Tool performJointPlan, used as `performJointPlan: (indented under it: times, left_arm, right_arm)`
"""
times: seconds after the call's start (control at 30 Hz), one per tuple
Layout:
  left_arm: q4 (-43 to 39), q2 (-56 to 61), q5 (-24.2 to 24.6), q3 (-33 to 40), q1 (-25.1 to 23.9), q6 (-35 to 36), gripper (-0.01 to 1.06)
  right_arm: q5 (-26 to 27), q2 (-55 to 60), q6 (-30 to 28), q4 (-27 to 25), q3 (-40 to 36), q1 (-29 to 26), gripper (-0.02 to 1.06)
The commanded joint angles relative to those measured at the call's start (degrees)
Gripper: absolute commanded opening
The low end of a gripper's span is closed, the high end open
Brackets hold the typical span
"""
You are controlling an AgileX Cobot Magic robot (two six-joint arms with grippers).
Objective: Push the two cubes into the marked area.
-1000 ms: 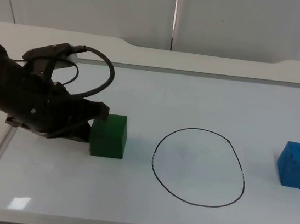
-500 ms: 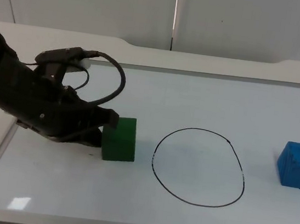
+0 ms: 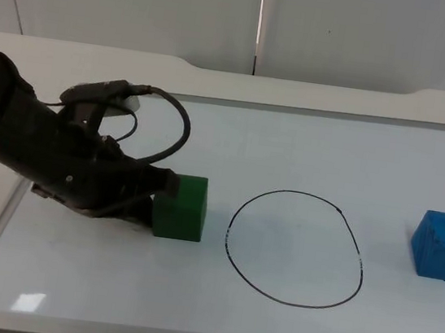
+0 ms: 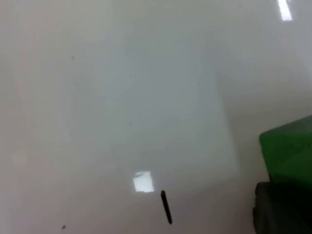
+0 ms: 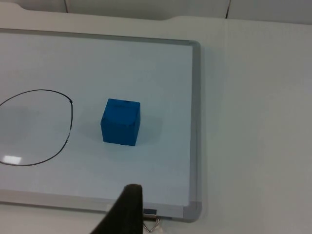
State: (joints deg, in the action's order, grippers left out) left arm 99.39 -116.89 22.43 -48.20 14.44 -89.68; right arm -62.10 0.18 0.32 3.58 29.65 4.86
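On the whiteboard (image 3: 308, 137) that lies flat on the white table, a black oval outline (image 3: 295, 248) marks the target area near the middle. Just left of the oval, apart from its line, sits the green cube (image 3: 181, 207). The left gripper (image 3: 155, 199) is low over the board and pressed against the cube's left face, its arm reaching in from the left edge of the scene. From the left wrist camera, the green cube (image 4: 287, 152) shows right beside a dark fingertip (image 4: 280, 207), touching or nearly so. Whether the left gripper's jaws are apart or together I cannot tell; it has hold of nothing, only bearing on the cube's side.

The blue cube (image 3: 443, 246) stands well to the right of the oval, close to the board's right edge. In the right wrist view the blue cube (image 5: 121, 122) sits between the oval outline (image 5: 36, 127) and the board's metal frame (image 5: 195, 126), untouched. The right gripper (image 5: 124, 212) waits on the near side of the board, well apart from that cube; its jaw state cannot be told either
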Motion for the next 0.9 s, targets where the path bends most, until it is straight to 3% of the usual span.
performJointPlan:
  times: [0.0,0.2,0.87]
  left_arm:
    - [0.56,-0.3,-0.25,-0.51,0.35,-0.01,0.0]
    - [0.56,-0.3,1.5,-0.75,0.59,-0.01,0.0]
    - [0.56,-0.3,-0.64,-2.87,4.61,0.58,0.0]
  right_arm:
    - [0.26,-0.18,0.01,0.3,-0.15,-0.1,1.05]
    - [0.26,-0.18,0.01,0.3,-0.15,-0.1,1.05]
    - [0.26,-0.18,0.01,0.3,-0.15,-0.1,1.05]
